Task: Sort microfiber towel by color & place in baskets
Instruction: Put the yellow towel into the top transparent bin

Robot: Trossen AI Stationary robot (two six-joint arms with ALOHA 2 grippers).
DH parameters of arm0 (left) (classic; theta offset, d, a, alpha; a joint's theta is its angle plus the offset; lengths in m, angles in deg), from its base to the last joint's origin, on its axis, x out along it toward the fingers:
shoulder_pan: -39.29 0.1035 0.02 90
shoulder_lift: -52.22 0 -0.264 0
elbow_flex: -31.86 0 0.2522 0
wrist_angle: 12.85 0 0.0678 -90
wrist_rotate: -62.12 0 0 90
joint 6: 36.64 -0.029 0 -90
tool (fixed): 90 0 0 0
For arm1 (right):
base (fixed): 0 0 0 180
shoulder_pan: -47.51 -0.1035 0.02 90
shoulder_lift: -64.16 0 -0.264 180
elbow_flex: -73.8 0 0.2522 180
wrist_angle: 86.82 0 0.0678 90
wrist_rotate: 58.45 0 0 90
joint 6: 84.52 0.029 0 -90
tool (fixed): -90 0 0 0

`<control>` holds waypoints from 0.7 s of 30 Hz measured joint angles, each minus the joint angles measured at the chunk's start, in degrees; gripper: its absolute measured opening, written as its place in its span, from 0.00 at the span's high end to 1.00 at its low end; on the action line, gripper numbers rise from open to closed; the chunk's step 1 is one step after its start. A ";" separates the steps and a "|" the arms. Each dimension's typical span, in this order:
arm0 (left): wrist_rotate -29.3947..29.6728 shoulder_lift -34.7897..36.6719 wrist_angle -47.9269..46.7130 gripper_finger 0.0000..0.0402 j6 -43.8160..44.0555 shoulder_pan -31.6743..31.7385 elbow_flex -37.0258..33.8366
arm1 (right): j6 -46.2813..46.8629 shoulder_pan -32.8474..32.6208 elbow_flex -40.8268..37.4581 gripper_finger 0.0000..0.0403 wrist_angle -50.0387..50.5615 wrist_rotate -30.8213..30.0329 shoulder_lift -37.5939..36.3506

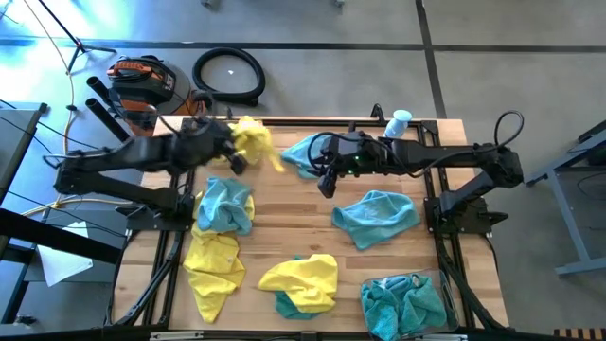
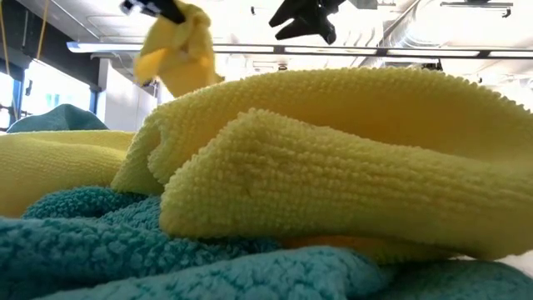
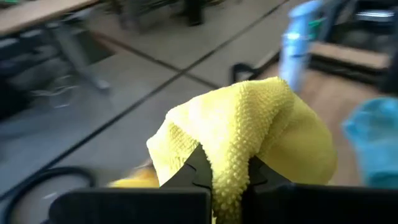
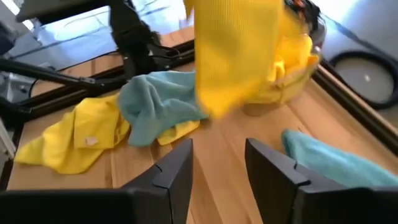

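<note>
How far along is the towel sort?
Done: teal towels fill the basket at the front right. In hand: left gripper is shut on a yellow towel, lifted at the table's back; right gripper is open and empty, raised mid-table. Left: loose towels on the table, such as a teal one and a yellow one.

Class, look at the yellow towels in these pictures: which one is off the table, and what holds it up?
The yellow towel at the table's far edge: the left claw is shut on it and it hangs in the air. The other yellow towels lie rumpled on the table or in a basket.
</note>
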 joint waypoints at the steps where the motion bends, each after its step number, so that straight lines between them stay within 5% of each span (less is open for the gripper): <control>1: 0.92 0.75 -3.19 0.99 -0.30 1.03 1.16 | 1.02 0.10 0.00 0.64 0.35 -0.08 0.00; 8: 2.94 3.05 -15.64 1.00 0.34 11.42 3.53 | 3.72 0.46 0.00 0.64 0.66 -3.47 0.00; 21: -19.38 -2.29 -11.22 1.00 5.76 40.72 -9.36 | 6.76 0.48 0.00 0.64 0.66 -9.19 0.02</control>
